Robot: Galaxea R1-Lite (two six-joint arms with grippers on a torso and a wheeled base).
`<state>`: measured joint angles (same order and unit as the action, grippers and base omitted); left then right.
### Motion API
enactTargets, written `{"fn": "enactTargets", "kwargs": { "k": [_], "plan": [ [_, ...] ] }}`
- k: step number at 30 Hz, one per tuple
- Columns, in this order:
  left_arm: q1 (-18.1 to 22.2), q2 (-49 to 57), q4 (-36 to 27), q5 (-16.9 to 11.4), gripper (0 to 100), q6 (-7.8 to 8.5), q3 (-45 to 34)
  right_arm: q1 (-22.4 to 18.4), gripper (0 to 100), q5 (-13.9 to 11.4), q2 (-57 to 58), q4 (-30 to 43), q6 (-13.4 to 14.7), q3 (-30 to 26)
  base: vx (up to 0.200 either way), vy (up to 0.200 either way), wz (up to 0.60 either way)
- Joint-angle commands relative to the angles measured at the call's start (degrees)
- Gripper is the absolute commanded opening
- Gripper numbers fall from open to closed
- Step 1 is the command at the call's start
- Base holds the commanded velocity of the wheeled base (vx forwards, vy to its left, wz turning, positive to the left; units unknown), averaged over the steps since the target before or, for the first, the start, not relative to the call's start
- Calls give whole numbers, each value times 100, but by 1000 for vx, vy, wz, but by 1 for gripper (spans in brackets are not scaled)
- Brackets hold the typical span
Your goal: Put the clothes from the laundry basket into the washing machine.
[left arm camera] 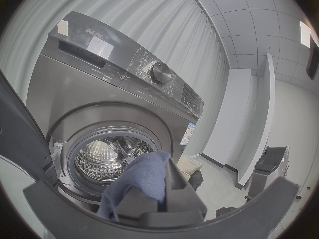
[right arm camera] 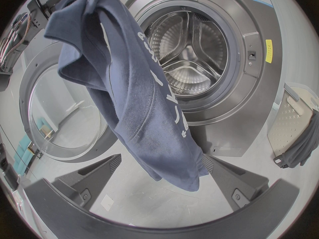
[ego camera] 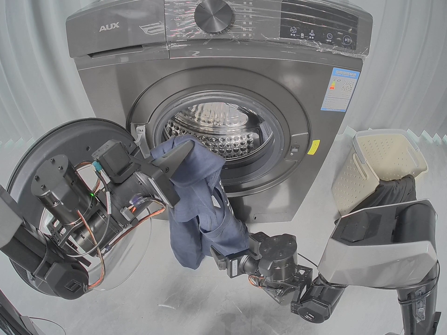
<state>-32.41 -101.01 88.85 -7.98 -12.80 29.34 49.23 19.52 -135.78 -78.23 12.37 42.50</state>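
Note:
A navy blue garment (ego camera: 200,196) with white print hangs from my left gripper (ego camera: 184,153), which is shut on its upper end just in front of the washing machine's open drum (ego camera: 219,126). In the left wrist view the blue cloth (left arm camera: 146,176) is pinched in the left gripper (left arm camera: 156,191). My right gripper (ego camera: 223,257) sits low by the garment's hanging hem. It is open in the right wrist view, and the hem (right arm camera: 179,170) dangles between its spread fingers (right arm camera: 96,173). A cream laundry basket (ego camera: 372,164) stands to the right, with a dark garment (ego camera: 393,189) draped over its rim.
The round washer door (ego camera: 60,154) is swung open to the left, behind my left arm. The drum (right arm camera: 189,57) holds no clothes that I can see. Grey floor lies between the machine and the basket (right arm camera: 289,123).

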Motion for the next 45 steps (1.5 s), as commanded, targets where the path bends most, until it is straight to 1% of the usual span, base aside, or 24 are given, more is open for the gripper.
{"fn": "enactTargets", "kwargs": {
  "k": [1,9,11,15,17,20,21,24,28,32,33,34,35,36,38,39,42,45],
  "plan": [
    [-2,2,1,-1,0,-3,-8,-36,100,8,-274,-8,2,224,0,0,0],
    [7,-24,1,-1,0,-3,1,78,100,-1,-379,-17,-7,312,0,0,0],
    [7,-24,1,-1,0,-3,10,52,100,-1,-493,-52,-60,391,0,0,0],
    [-2,-15,1,-1,0,-12,1,8,100,-1,-616,-114,-68,576,0,0,0],
    [-2,-6,1,-1,0,-12,1,-62,100,8,-731,-105,-68,778,0,0,0],
    [-2,2,1,7,0,-21,1,-176,100,17,-775,-96,-68,857,0,0,0],
    [-2,11,1,34,0,-47,10,-203,0,17,-766,-96,-68,857,0,0,0],
    [-2,20,1,69,0,-117,28,-238,0,17,-722,-140,-60,866,0,0,0],
    [42,-33,1,78,0,-117,19,-247,0,43,-423,-140,-16,760,0,0,0],
    [86,-59,1,69,0,-126,10,-300,0,52,201,-140,2,329,0,0,0],
    [86,-59,1,69,0,-126,10,-300,0,52,201,-140,2,329,0,0,0],
    [95,-85,-16,69,0,-126,-8,-352,0,52,588,-140,2,83,0,0,0],
    [104,-103,-8,69,0,-126,-8,-379,0,52,702,-131,2,13,0,0,0],
    [139,-129,-8,78,0,-126,-8,-502,0,43,1001,-123,-7,-189,0,0,0],
    [174,-138,-16,69,0,-135,-16,-616,0,8,1220,-114,-16,-339,0,0,0],
    [183,-182,-16,60,0,-135,-60,-757,0,-1,1510,-131,-24,-523,0,0,0],
    [174,-235,-16,69,0,-135,-43,-932,0,-9,1827,-149,-16,-804,0,0,0],
    [174,-296,-8,60,0,-135,-78,-1003,0,-27,2047,-246,-24,-1050,0,0,0]
  ]
}}
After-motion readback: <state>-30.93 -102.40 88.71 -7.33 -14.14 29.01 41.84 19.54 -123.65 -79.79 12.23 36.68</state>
